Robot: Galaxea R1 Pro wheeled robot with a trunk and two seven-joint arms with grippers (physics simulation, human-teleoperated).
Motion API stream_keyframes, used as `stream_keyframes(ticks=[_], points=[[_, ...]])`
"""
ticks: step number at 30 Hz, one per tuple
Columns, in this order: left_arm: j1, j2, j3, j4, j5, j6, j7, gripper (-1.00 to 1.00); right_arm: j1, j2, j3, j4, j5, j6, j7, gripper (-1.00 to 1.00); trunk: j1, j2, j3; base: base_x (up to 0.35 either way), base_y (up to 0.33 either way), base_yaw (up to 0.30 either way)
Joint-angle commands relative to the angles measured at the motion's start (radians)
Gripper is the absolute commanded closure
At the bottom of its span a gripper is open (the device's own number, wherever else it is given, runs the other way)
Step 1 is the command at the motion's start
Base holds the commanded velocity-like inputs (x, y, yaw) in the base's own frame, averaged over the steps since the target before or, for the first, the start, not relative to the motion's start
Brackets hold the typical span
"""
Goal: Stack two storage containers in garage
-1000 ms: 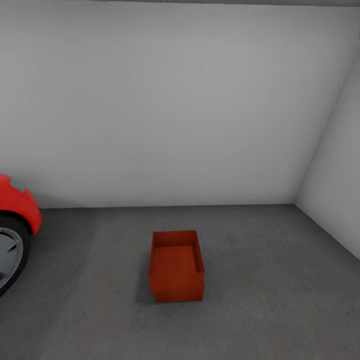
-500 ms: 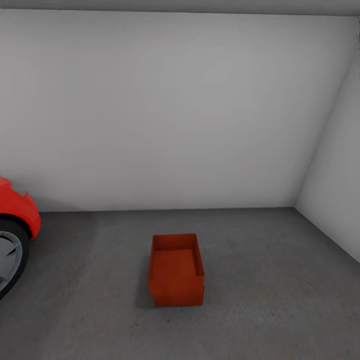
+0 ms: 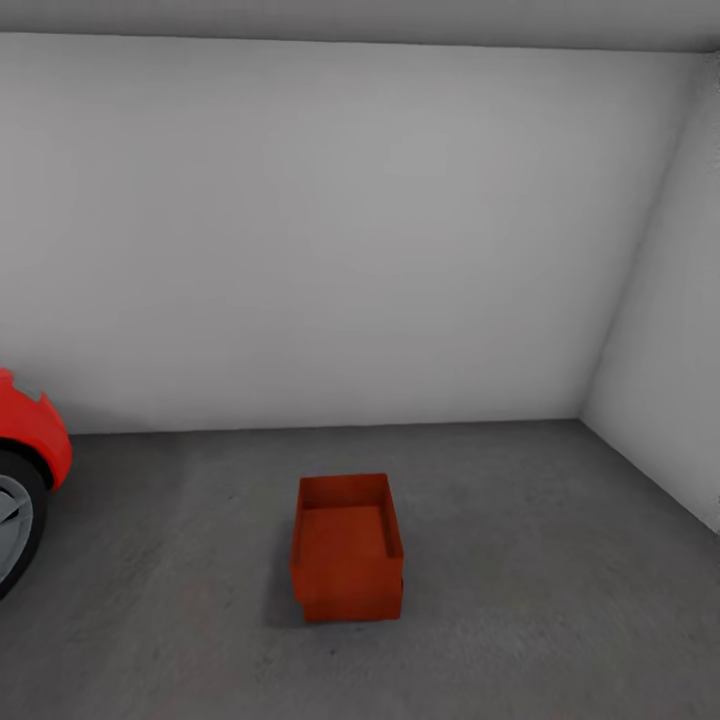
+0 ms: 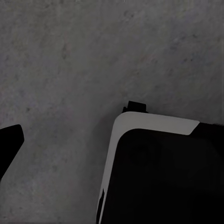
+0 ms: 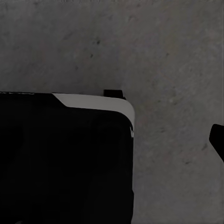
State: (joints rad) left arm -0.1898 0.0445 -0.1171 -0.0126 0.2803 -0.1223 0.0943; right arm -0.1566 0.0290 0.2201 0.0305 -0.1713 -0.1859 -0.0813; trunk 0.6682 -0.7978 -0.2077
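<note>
Grey, rough floor (image 3: 560, 600) fills the lower part of the head view, and it looks like bumpy concrete. Plain white-grey walls (image 3: 330, 240) stand behind it and meet in a corner on the right side. An orange-red storage container (image 3: 346, 547) sits on the floor near the middle, well away from the back wall, with its open top facing up. It seems to rest on a second red box shape under it, but I cannot tell for sure. A red car (image 3: 28, 440) with a dark wheel peeks in at the left edge, well apart from the container. From the left wrist camera, the same grey floor shows under a black and white part of the robot (image 4: 163, 172). From the right wrist camera, more grey floor shows beside another black and white robot part (image 5: 65, 158). I cannot tell if either gripper is apart or together.
</note>
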Motion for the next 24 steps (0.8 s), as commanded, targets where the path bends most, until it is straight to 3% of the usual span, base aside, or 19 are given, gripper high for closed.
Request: stream_keyframes(ticks=[1, 24], points=[[-0.001, 0.000, -0.009, 0.000, 0.008, -0.003, 0.002, -1.00, -0.001, 0.001, 0.008, 0.003, -0.010, -0.006, -0.002, -1.00, 0.000, -0.001, 0.000, 0.000, 0.000, -0.069], [-0.001, 0.000, -0.009, 0.000, 0.008, -0.003, 0.002, -1.00, -0.001, -0.001, 0.008, 0.002, -0.009, -0.007, -0.002, -1.00, 0.000, -0.001, 0.037, 0.000, 0.000, -0.069]])
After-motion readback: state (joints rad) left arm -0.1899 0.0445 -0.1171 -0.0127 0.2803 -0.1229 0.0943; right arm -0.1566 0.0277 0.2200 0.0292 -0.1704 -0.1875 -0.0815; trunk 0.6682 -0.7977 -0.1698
